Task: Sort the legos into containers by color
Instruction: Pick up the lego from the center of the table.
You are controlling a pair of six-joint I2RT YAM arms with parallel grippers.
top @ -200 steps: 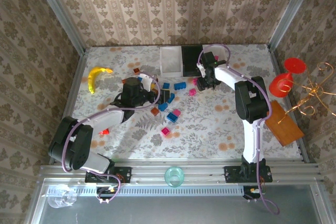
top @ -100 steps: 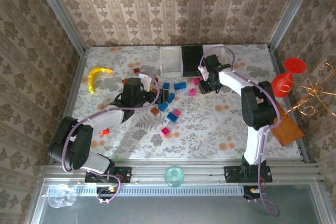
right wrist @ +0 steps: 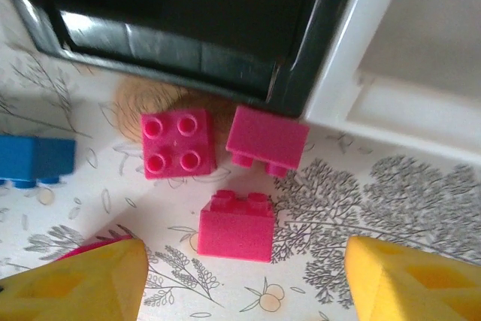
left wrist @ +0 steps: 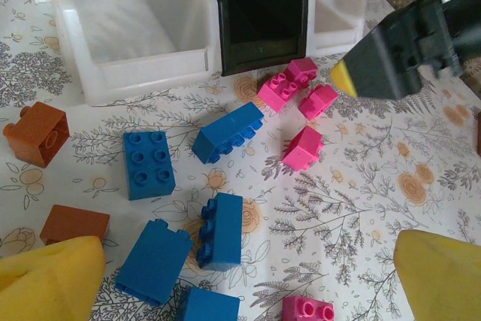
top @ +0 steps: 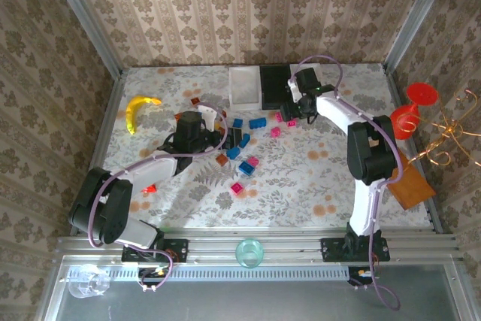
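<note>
Three containers stand in a row at the back: a white tray [left wrist: 128, 28], a black tray [left wrist: 259, 13] and a second white tray [left wrist: 331, 5]. Blue legos [left wrist: 149, 163], pink legos [left wrist: 304, 148] and brown legos [left wrist: 34, 133] lie scattered in front of them. My left gripper [left wrist: 244, 283] is open over the blue bricks, holding nothing. My right gripper [right wrist: 244, 280] is open just in front of the black tray [right wrist: 188, 13]. A pink lego [right wrist: 235, 225] lies on the table a little ahead of its gap, with two more pink legos [right wrist: 179, 143] beyond.
A yellow banana [top: 139, 107] lies at the far left. A red goblet [top: 406, 114], a gold wire piece [top: 443, 137] and a brown board [top: 406, 178] sit at the right edge. A clear cup [top: 249, 252] stands on the front rail.
My right gripper has moved back toward the black tray, and its arm has swung right. The left arm has not moved.
</note>
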